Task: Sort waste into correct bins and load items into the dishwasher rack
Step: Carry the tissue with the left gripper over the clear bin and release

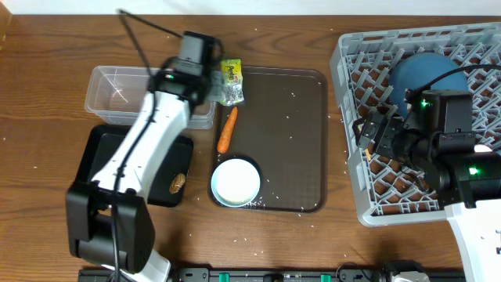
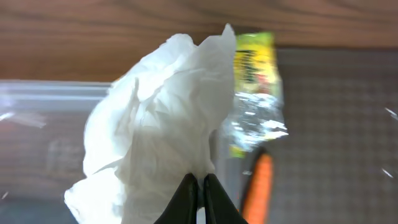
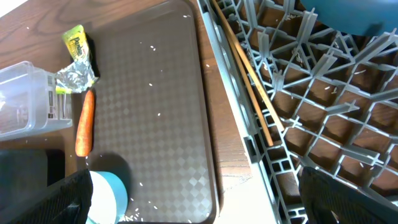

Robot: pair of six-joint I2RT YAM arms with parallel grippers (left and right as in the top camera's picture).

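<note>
My left gripper (image 2: 199, 186) is shut on a crumpled white tissue (image 2: 161, 124), held above the right end of the clear tub (image 2: 37, 124). Overhead, that gripper (image 1: 207, 88) hangs between the tub (image 1: 117, 94) and a yellow-green wrapper (image 1: 231, 82); the arm hides the tissue there. An orange carrot (image 1: 227, 129) lies on the brown tray. A bowl (image 1: 236, 182), white inside and light blue outside, stands at the tray's front. My right gripper (image 1: 376, 133) is open over the grey rack's (image 1: 423, 196) left edge. In the rack lie wooden chopsticks (image 3: 245, 81) and a dark-blue dish (image 1: 427, 74).
A black tray (image 1: 102, 145) in front of the tub holds a brown lump (image 1: 178, 182). White rice grains are scattered over the brown serving tray (image 1: 290, 133) and the wood around it. The right wrist view shows the wrapper (image 3: 76, 59), carrot (image 3: 84, 121) and bowl (image 3: 109, 196).
</note>
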